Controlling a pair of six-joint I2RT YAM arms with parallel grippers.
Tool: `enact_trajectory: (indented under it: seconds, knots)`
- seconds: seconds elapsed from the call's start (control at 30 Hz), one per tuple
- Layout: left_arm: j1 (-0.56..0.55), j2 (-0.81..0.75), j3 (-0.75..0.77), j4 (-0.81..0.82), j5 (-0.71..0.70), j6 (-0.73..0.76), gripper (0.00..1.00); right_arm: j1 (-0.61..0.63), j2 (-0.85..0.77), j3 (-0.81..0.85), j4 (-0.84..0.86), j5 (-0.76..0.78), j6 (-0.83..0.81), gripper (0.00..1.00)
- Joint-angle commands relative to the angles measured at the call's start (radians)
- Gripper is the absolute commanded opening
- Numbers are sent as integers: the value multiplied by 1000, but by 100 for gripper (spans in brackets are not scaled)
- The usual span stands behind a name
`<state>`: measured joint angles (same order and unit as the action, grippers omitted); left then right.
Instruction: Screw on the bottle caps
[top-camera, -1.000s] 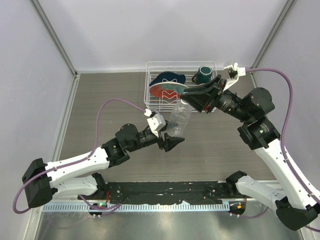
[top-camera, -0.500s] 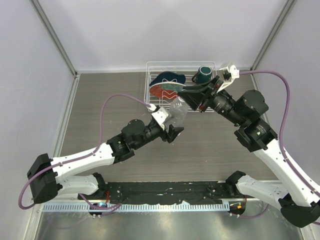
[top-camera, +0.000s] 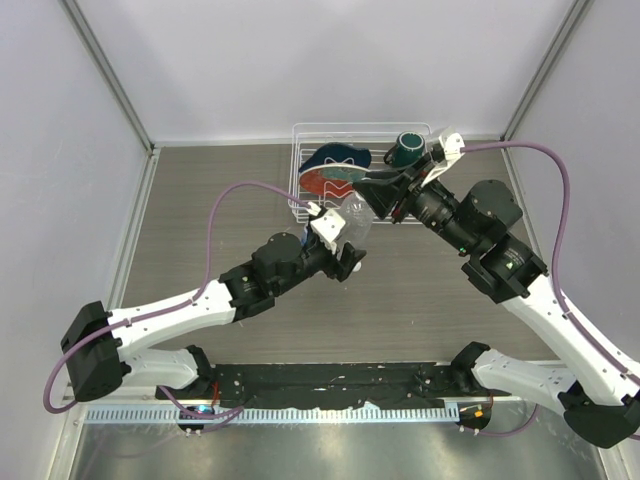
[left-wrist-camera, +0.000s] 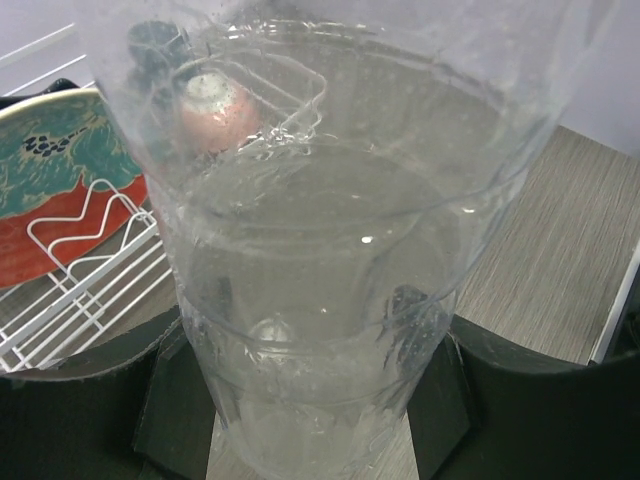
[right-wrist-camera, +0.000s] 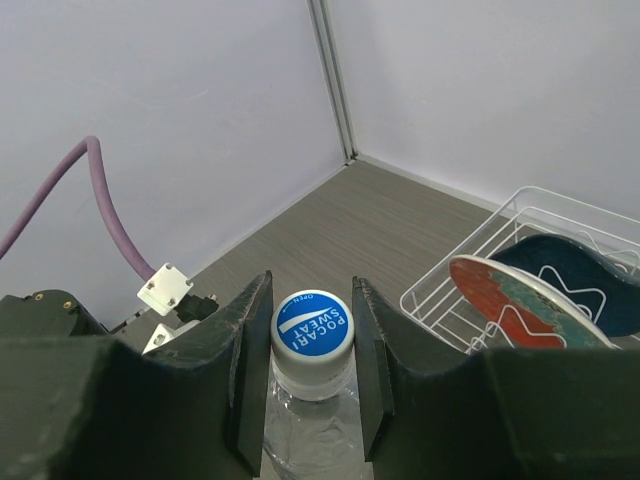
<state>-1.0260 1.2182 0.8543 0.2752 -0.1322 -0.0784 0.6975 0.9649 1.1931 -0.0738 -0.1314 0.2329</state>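
My left gripper (top-camera: 347, 256) is shut on the lower body of a plain clear bottle (top-camera: 353, 222) and holds it upright above the table, just in front of the rack. In the left wrist view the bottle (left-wrist-camera: 330, 250) fills the frame, with a black finger (left-wrist-camera: 170, 395) on each side of it. A blue-topped white cap (right-wrist-camera: 312, 325) sits on the bottle's neck. My right gripper (top-camera: 374, 195) is closed around this cap, with the fingers (right-wrist-camera: 250, 350) touching its sides. The blue-labelled bottle and the second cap peek out beside my left gripper.
A white wire dish rack (top-camera: 298, 170) stands at the back, just behind the bottle. It holds coloured plates (top-camera: 335, 175) and a dark green mug (top-camera: 405, 150). The rack (right-wrist-camera: 520, 225) and a plate (right-wrist-camera: 520, 300) lie to the right in the right wrist view.
My left arm has carried the bottle slightly down and towards the rack, and stood it more upright. My right gripper has stayed closed round the cap.
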Motion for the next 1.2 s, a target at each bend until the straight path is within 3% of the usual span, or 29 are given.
enact_trajectory:
  seconds: [0.0,0.27,0.43,0.57,0.93,1.17]
  knots:
    - [18,-48,86,194,-67,-49,0,27,32,0,-216,-39,-26,1]
    - [18,-34,111,214,-149,-58,0,43,51,-20,-179,3,-6,3]
    - [17,-43,86,216,-139,-77,0,50,75,3,-162,1,0,23]
    - [17,-51,54,228,-136,-81,0,50,92,28,-159,6,-3,33]
    - [18,-65,3,249,-129,-80,0,63,123,79,-173,7,-21,43]
    - [30,-82,-20,248,-129,-78,0,68,126,97,-188,-4,-33,55]
